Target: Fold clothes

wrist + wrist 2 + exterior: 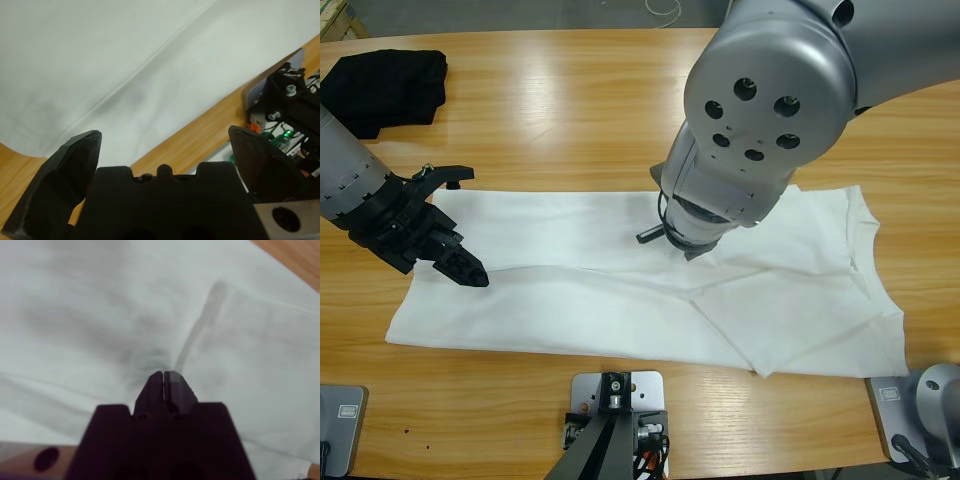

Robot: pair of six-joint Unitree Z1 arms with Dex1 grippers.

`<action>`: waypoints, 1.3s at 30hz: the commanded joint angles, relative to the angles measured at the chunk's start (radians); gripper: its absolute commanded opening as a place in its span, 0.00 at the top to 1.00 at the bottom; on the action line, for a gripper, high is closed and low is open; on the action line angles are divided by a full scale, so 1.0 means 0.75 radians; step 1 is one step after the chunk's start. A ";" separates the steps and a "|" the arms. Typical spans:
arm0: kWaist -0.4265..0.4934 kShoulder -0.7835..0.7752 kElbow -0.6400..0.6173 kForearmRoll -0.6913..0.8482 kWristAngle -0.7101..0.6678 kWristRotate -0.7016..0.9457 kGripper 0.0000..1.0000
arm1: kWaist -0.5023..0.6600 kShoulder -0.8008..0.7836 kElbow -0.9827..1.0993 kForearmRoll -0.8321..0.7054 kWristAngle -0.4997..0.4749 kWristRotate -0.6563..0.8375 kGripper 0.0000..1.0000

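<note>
1. Large white cotton T-shirt (620,290) spread flat along the long wooden desk (570,100), partly folded lengthwise.
2. Left gripper (455,225) over the shirt's left end, jaws wide open, nothing held.
3. Right gripper (164,376) down at mid-shirt, jaws pressed together on a ridge of white cloth.
4. Small black folded garment (385,90) lying at the far left corner, well apart.

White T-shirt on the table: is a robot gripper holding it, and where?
The right gripper is shut on the large white cotton T-shirt, pinching a fold near its middle. The left gripper is open over the shirt's end, holding nothing.
</note>
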 commanded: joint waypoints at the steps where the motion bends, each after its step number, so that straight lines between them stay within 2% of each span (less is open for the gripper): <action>1: 0.023 -0.060 0.044 -0.036 -0.019 -0.005 0.00 | 0.018 -0.433 -0.084 0.139 0.085 -0.149 0.07; 2: 0.030 -0.071 0.046 -0.036 -0.018 -0.001 0.00 | 0.018 -0.476 -0.084 0.167 0.099 -0.156 0.01; 3: 0.034 -0.079 0.048 -0.035 -0.018 0.005 0.00 | 0.013 -0.494 -0.086 0.236 0.099 -0.127 0.00; 5: 0.039 -0.102 0.062 -0.034 -0.010 0.011 0.00 | -0.055 -0.502 -0.089 0.400 0.083 -0.021 0.00; 7: 0.050 -0.119 0.086 -0.034 -0.005 0.016 0.00 | -0.107 -0.506 -0.040 0.446 0.080 0.089 0.00; 8: 0.054 -0.126 0.097 -0.035 -0.004 0.014 0.00 | -0.148 -0.498 0.006 0.459 0.096 0.210 0.00; 11: 0.059 -0.150 0.100 -0.036 -0.008 0.008 0.00 | -0.240 -0.480 0.121 0.450 0.233 0.594 0.00; 17: 0.063 -0.152 0.111 -0.044 -0.014 0.013 0.00 | -0.238 -0.423 0.203 0.310 0.280 1.248 0.00; 20: 0.063 -0.152 0.111 -0.045 -0.015 0.019 0.00 | -0.238 -0.345 0.293 0.199 0.298 1.440 0.00; 25: 0.063 -0.150 0.109 -0.045 -0.019 0.036 0.00 | -0.260 -0.263 0.554 -0.017 0.326 1.570 0.06; 29: 0.064 -0.122 0.103 -0.045 -0.020 0.045 0.00 | -0.311 -0.241 0.688 -0.191 0.324 1.584 0.07; 39: 0.064 -0.099 0.104 -0.051 -0.033 0.049 0.00 | -0.381 -0.237 0.685 -0.215 0.166 1.447 0.09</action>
